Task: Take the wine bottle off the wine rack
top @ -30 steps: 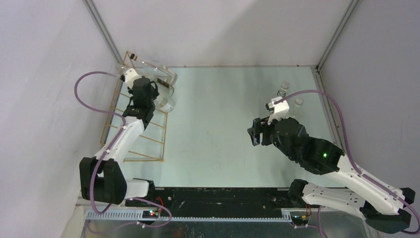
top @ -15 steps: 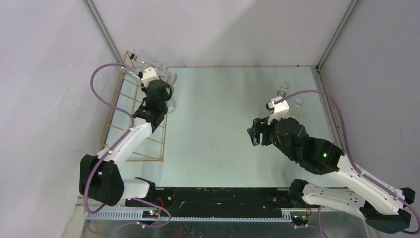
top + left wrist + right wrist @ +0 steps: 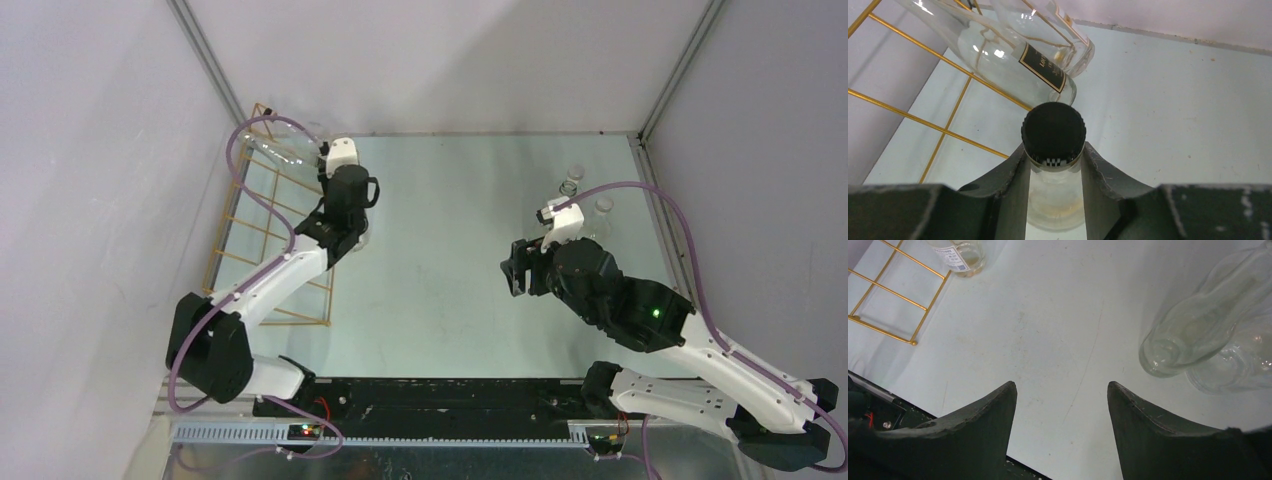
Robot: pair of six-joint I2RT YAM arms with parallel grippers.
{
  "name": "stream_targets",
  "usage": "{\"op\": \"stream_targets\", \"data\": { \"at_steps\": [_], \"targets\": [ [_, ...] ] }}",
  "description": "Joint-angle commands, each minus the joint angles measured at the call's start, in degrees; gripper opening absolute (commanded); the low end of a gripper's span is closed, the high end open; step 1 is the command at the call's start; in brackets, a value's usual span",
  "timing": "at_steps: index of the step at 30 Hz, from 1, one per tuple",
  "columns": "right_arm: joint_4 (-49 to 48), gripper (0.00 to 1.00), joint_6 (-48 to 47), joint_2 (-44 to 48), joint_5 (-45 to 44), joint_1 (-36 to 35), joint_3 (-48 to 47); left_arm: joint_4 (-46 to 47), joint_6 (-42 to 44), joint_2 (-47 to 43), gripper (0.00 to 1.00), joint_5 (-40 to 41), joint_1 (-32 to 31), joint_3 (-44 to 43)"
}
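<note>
**Bottle off rack; set-down next**

The left tool pinches the neck of the clear glass, black-capped wine bottle, upright just right of the thin gold wire wine rack. Next, likely: lower onto the pale tabletop, release. The right tool is spread.

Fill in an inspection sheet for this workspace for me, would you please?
Surface: pale table, lightly scuffed.
Job's things: gold wire rack; two stored bottles lying at its far end; capped bottle upright by its edge.
Clutter: two spare bottles standing at the right.
Grippers: left gripper shut on the capped bottle's neck; right gripper open, empty.
Cables: a purple cable loops along each arm.
Surroundings: plain walls, metal posts.
</note>
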State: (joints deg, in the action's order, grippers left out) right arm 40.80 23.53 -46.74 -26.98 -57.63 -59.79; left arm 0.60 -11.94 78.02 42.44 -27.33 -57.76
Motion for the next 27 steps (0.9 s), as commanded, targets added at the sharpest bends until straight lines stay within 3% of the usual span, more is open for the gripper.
{"op": "stream_targets", "data": {
  "at_steps": [1, 12, 27],
  "targets": [
    [0.36, 0.70, 0.63, 0.56, -1.21, -0.01, -0.22, 10.39, 2.42, -1.14, 0.00, 5.11, -3.53, -5.83],
    [2.49, 0.70, 0.47, 1.17, -3.63, 0.13, -0.24, 10.59, -0.13, -0.19, 0.00, 7.92, -13.40, -4.54],
    [5.65, 0.71, 0.19, 2.93, -6.90, 0.14, -0.24, 6.42, -9.14, 2.34, 0.00, 2.76, -26.45, -6.46]
  ]
}}
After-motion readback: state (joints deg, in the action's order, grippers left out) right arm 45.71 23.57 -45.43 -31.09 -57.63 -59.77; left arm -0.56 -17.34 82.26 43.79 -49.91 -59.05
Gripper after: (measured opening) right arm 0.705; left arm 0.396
